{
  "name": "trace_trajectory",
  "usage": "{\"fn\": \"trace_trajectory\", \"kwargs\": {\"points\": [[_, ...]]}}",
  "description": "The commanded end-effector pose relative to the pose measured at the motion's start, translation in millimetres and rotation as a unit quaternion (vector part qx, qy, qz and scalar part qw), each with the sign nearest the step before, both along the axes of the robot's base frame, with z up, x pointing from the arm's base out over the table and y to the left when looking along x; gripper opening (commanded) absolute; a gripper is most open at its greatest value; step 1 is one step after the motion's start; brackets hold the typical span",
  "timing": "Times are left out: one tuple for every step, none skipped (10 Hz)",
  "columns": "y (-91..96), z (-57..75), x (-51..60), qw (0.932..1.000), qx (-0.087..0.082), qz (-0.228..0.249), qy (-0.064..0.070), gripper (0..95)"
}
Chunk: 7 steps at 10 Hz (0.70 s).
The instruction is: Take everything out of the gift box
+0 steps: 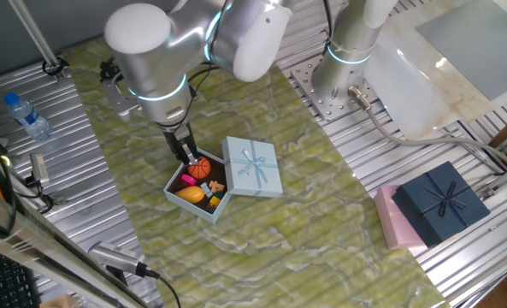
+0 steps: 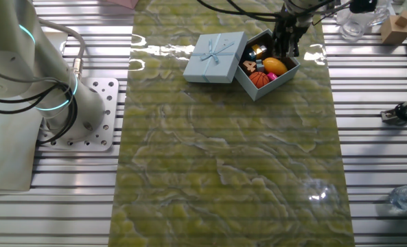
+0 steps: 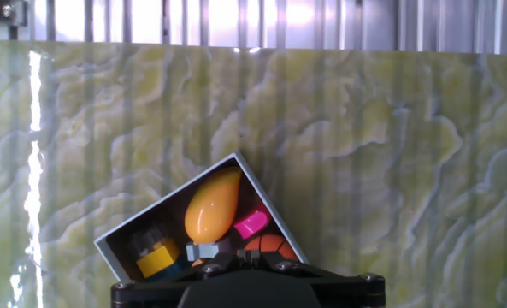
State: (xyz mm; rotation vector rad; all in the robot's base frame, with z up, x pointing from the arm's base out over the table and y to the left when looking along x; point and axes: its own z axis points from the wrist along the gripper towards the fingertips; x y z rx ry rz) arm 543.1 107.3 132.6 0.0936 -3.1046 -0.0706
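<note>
In one fixed view the silver arm (image 1: 163, 51) reaches in from the upper right, bends at a bulky elbow ringed with a teal light, and drops its wrist almost straight down so that the dark gripper (image 1: 187, 153) points into the far left corner of the open gift box (image 1: 178, 192). The fingers are closed and hold nothing, their tips are above the toys in the box and the hand view shows the gripper's black body along its bottom edge. The box stands on the green marbled mat (image 1: 304, 214), and still holds the toys: an orange basketball (image 1: 199, 168) just beside the fingers, a yellow-orange mango (image 1: 191, 195) toward the near wall, a magenta piece (image 1: 187, 180) between them, and small yellow and orange bits (image 1: 215, 188). To the right, the pale-blue lid (image 1: 253, 166) with its ribbon bow leans against the box's right edge. Far right, off the mat, a dark navy box (image 1: 439, 204) with a bow sits on a pink box (image 1: 390, 218).
</note>
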Motion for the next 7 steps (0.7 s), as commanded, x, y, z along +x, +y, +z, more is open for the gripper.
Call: {"fn": "trace_trajectory", "kwargs": {"points": [[-0.4,-1.3,0.4,1.0,-0.001,0.004,-0.001,19.0],[-0.4,-1.6,0.0,1.0,-0.001,0.005,-0.002,19.0],[-0.4,-1.8,-0.1,1.0,-0.001,0.006,-0.002,38.0],[-0.2,-2.0,-0.2,1.0,-0.001,0.007,-0.003,38.0],[0.7,-2.9,-0.5,1.0,-0.001,0.006,-0.002,38.0],[0.6,-3.0,-0.6,1.0,-0.001,0.007,-0.002,38.0],[0.5,-3.1,-0.7,1.0,-0.001,0.007,-0.002,38.0]]}}
